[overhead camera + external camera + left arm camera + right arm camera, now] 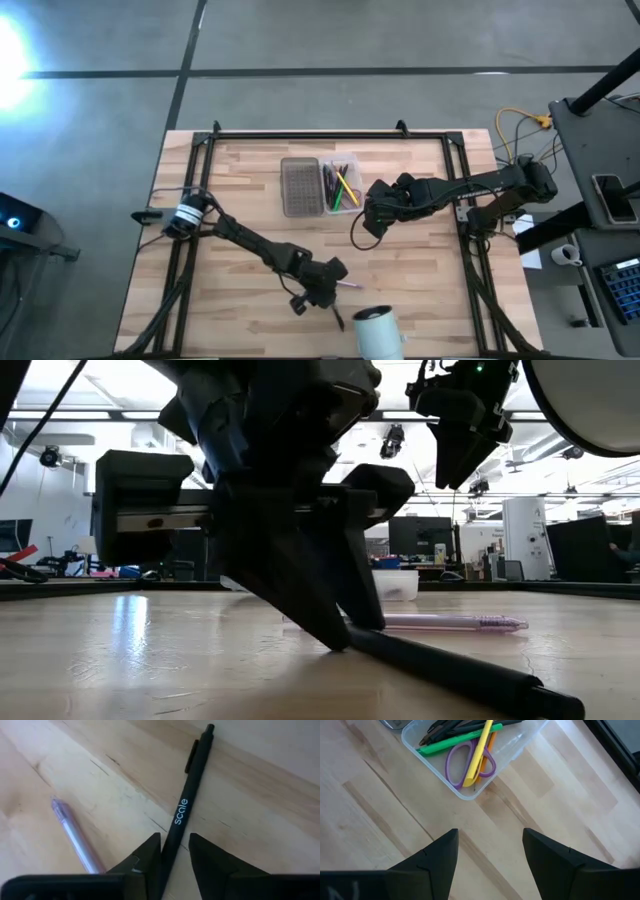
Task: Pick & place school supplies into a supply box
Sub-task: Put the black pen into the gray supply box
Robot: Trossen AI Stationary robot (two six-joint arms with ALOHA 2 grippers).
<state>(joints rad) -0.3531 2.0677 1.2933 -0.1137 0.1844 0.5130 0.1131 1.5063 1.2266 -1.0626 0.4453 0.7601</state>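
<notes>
Down near the front edge of the pale wooden worktop, the left gripper is lowered right onto the boards, its two dark fingers standing on either side of a slim black pen with white lettering on its barrel. The fingers are partly spread; one seems to touch the barrel while a narrow gap shows on the other side, so I cannot tell whether they truly pinch it. The pen lies flat on the wood, its clip end pointing away from the gripper. Just beside it, apart and at an angle, lies a translucent pink-purple pen, also flat on the worktop. A white cylindrical object is held up above the front edge, near that gripper.

Toward the back of the worktop sits the small clear plastic supply box, its grey mesh-textured lid folded open alongside. Inside are purple-handled scissors, a green marker, a yellow marker, something thin and orange beneath it, and several dark pens.

The right gripper hangs above bare wood just beside the box, fingers spread wide, holding nothing.
</notes>
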